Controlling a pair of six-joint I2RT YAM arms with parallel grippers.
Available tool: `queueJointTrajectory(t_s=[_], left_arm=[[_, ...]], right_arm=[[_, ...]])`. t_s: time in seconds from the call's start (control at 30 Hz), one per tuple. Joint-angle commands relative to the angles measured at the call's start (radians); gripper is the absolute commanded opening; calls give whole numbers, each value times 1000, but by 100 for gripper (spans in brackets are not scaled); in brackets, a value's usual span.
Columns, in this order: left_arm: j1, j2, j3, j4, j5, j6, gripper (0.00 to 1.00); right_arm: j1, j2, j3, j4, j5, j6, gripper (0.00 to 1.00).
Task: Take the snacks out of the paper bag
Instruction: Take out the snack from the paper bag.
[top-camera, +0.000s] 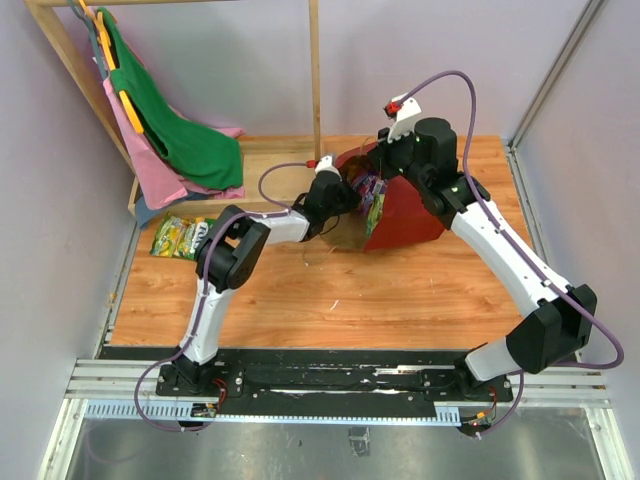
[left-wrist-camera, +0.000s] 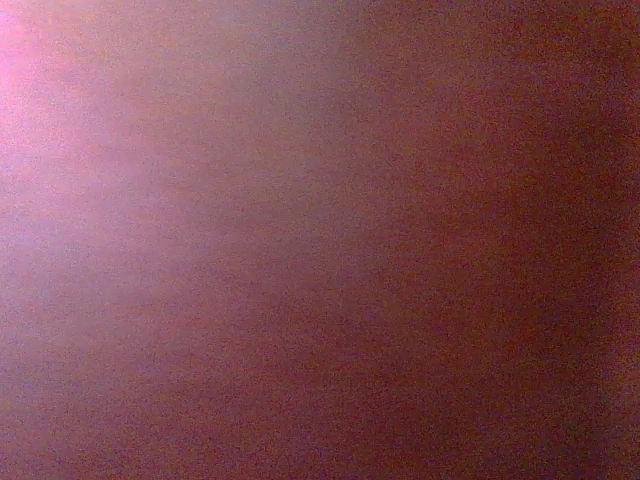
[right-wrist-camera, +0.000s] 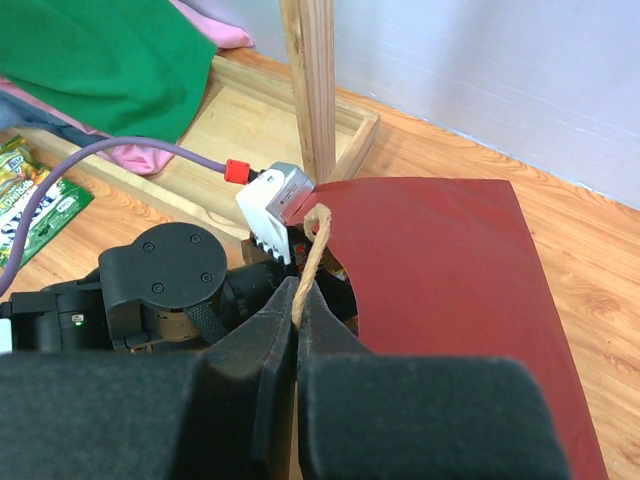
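In the mouth of the paper bag (top-camera: 410, 215), which lies on its side on the wooden table (top-camera: 400, 300) with the opening facing left, the left gripper (top-camera: 348, 198) sits among the candy packets (top-camera: 368, 188). Its jaws are clenched. Can't tell if a packet is between them, since its wrist view is only a red-brown blur. At the bag's far top edge, the right gripper (right-wrist-camera: 298, 300) is pinched tight on the tan loop handle (right-wrist-camera: 312, 255), which runs up from between the fingers. Left of the bag, well apart, green snack packets (top-camera: 180, 238) lie flat on the table. Behind-left of the bag stands a wooden rack (right-wrist-camera: 310, 80) with a green cloth (top-camera: 190, 140) and a pink cloth (top-camera: 150, 165).
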Motion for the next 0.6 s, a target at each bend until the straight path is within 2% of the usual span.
queueJointTrajectory(t_s=[0.0,0.07,0.1,0.17,0.27,0.33,0.4,0.47,0.57], left_arm=[[-9,-70,-71,38,0,-15,0],[-23,-115,-117,59,-7,-21,1],[-40,-130,-138,67,-20,-25,8],[-78,-141,-167,72,-54,-26,30],[-125,-117,-175,83,-92,-52,57],[-136,-93,-162,85,-100,-80,70],[-141,-78,-147,86,-100,-99,80],[-143,-72,-133,91,-103,-103,96],[-143,-52,-88,70,-105,-99,99]], right_arm=[[3,-43,0,60,-26,12,1],[3,-42,5,60,-23,11,1],[3,-41,8,57,-25,12,1],[3,-42,16,57,-32,13,1],[3,-43,18,56,-38,17,1],[4,-51,11,55,-37,15,1],[3,-61,0,57,-33,14,1],[3,-67,-5,58,-32,12,1],[3,-62,3,54,-39,13,1]])
